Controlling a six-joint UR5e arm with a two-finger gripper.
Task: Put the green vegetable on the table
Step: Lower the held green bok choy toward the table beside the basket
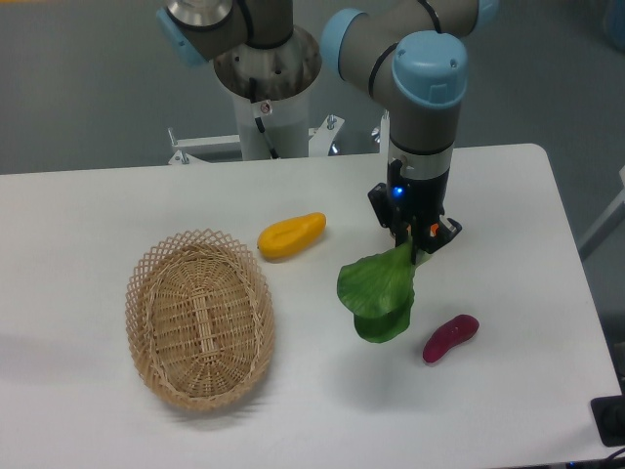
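One floppy bright green vegetable (377, 293) dangles leaf-down, its stalk end pinched in the end effector (410, 246)

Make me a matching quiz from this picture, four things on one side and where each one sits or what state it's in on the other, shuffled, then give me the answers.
Things:
1. green vegetable
2. yellow fruit
3. dark red vegetable
4. wicker basket

Places or states:
A. lying on the table at the right, below the tool
B. hanging by its stalk end from the shut tool
C. empty, on the left part of the table
D. lying on the table between the basket and the arm

Pairs: 1-B, 2-D, 3-A, 4-C
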